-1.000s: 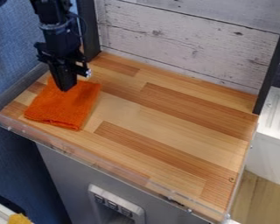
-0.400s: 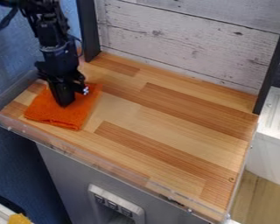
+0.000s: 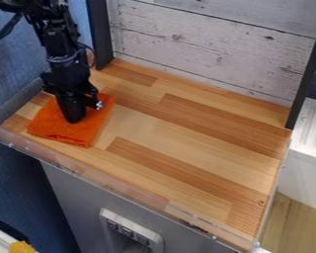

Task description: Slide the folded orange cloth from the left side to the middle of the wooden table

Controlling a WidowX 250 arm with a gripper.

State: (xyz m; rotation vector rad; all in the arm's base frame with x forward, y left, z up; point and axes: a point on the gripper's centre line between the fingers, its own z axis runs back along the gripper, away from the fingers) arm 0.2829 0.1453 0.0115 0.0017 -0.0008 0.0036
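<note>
The orange cloth lies on the left part of the worktop, under the claw; that is almost closed, so we should press lightly and pinch only fabric.

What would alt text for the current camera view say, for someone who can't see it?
Black robot claw pointing down at a folded orange cloth on the left of a striped wooden countertop, with a whitewashed plank wall behind.
</note>
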